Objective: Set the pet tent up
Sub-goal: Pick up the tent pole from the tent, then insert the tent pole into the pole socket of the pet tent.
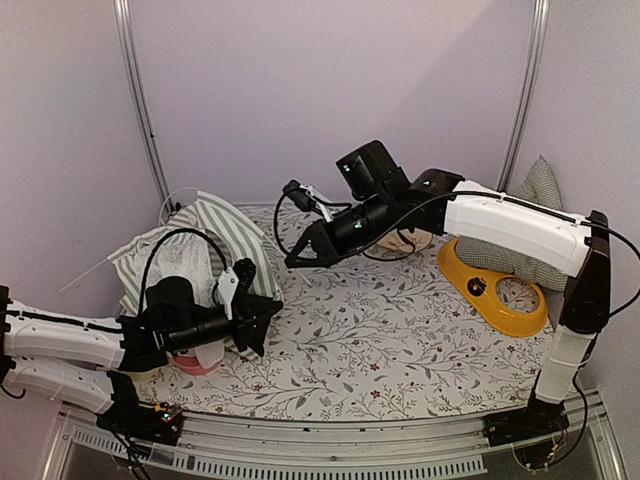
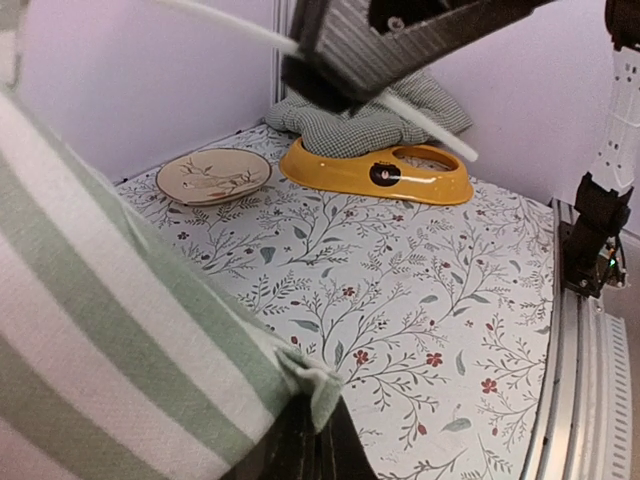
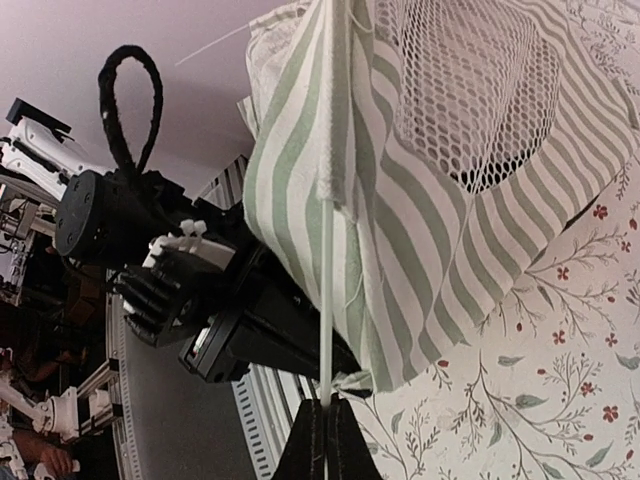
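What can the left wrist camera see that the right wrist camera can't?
Only the left wrist view: a plate, a yellow bowl and a checked cushion. Only the right wrist view: the tent's mesh window and the left arm beside it. Both: striped tent fabric, a white pole and the floral cloth.

In my left wrist view pet tent [image 2: 120,330] is blurred stripes, cut off at frame edges; left gripper [image 2: 312,445] tips partly buried under hem; plate [image 1: 420,243] fully visible; pink item [image 1: 195,364] half hidden below gripper, I can't identify it
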Tool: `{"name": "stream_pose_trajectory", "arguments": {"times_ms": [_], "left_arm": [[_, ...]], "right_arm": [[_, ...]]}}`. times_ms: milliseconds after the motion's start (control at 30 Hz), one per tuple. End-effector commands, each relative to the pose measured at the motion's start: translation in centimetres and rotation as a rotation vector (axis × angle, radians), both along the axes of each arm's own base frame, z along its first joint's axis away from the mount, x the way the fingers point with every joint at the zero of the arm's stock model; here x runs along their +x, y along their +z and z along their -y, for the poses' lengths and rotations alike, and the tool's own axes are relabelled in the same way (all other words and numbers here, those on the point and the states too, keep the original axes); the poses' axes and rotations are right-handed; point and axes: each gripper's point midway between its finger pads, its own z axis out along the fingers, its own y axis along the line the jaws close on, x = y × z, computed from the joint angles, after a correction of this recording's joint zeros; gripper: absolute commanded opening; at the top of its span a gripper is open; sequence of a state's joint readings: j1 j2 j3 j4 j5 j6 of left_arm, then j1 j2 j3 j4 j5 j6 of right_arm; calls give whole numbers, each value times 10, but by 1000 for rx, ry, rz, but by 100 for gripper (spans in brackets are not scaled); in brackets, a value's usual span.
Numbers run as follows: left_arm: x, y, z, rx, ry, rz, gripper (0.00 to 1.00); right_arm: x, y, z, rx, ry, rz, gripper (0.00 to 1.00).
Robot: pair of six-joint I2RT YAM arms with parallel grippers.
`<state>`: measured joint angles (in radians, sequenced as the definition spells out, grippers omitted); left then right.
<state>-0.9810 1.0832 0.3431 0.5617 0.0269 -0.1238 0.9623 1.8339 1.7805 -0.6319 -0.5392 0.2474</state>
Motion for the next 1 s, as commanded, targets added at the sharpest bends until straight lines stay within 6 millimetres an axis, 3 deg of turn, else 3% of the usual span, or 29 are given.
{"name": "stream_pose_trajectory", "arguments": {"times_ms": [0, 200, 967], "left_arm": [[-18, 5, 14, 40, -48, 4, 0], [-25, 18, 23, 52, -43, 28, 0], [-46, 16, 27, 38, -91, 35, 0]], "right_arm": [[10, 70, -28, 341, -42, 62, 0], [18, 79, -39, 453, -106, 90, 0], [46, 63, -44, 492, -280, 126, 0]]}}
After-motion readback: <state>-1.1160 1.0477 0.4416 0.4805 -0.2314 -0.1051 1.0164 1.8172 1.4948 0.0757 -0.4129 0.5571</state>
